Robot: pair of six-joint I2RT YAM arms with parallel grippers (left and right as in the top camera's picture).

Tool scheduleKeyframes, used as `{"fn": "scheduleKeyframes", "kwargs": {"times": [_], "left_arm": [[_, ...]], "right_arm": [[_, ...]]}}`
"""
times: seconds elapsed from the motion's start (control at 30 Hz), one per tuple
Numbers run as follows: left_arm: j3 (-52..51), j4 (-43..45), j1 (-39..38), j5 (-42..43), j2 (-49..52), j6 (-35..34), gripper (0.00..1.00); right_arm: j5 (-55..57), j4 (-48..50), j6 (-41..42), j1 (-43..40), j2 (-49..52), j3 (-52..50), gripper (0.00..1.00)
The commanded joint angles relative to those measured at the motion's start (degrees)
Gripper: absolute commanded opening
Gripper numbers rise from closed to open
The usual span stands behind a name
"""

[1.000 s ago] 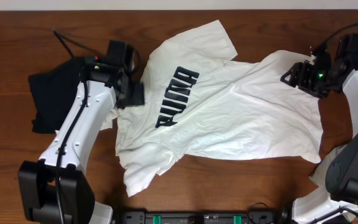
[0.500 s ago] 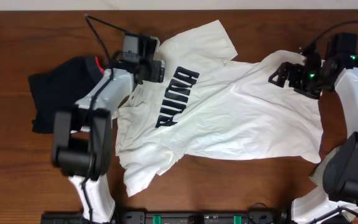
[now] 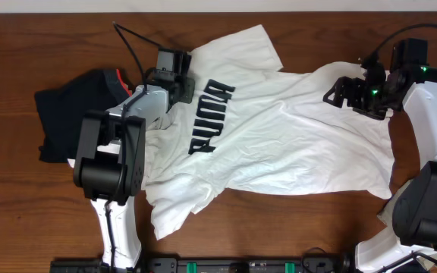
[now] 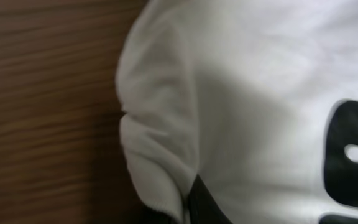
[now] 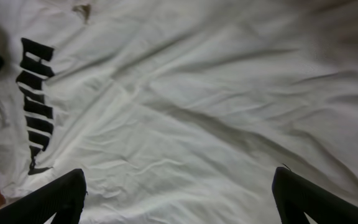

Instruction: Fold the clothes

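T-shirt is being gripped for folding: left gripper jaws pinch its edge; right gripper jaws are wide and should grasp next.

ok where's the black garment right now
Overhead view: the black garment lies on the left side of the table, just left of the T-shirt, its right edge hidden under the left arm.

white T-shirt edge bunched | table at left | left claw seemingly pinching fabric
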Motion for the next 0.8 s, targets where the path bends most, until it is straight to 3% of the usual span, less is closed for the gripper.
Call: {"fn": "scheduleKeyframes", "kwargs": {"times": [0.0, 0.07, 0.23, 0.27, 0.3, 0.4, 0.6, 0.77], "left_arm": [[0.09, -2.03, 3.34, -17.92, 1.86, -7.5, 0.06], [0.11, -2.97, 5.49, -19.52, 1.86, -10.69, 0.06], [0.15, -3.61, 7.17, -17.57, 1.84, -10.91, 0.06], [0.17, -3.58, 7.17, -17.42, 1.84, -10.91, 0.1], [0.33, -3.58, 7.13, -17.07, 1.77, -10.93, 0.26], [0.7, -3.67, 6.69, -16.52, 1.03, -10.86, 0.53], [1.2, -5.2, 5.51, -15.98, -6.03, -10.67, 0.73], [1.2, -8.26, 4.37, -12.7, -16.15, -10.67, 0.77]], "right_arm": [[0.68, -0.04, -0.66, 0.7, 0.35, 0.28, 0.91], [0.68, -0.11, -0.66, 0.7, 0.35, 0.24, 0.88], [4.57, -0.31, -0.52, 1.57, 0.35, -0.52, 0.83], [6.69, -0.68, -0.02, 1.95, 0.35, -0.76, 0.83], [8.92, -1.22, 0.7, 2.32, 0.35, -0.98, 0.83], [15.15, -2.82, 3.02, 2.95, 0.42, -1.22, 0.82], [19.76, -4.26, 7.43, 0.31, 0.52, -1.22, 0.8], [21.84, -4.31, 8.0, -4.85, 1.22, -1.29, 0.7]]}}
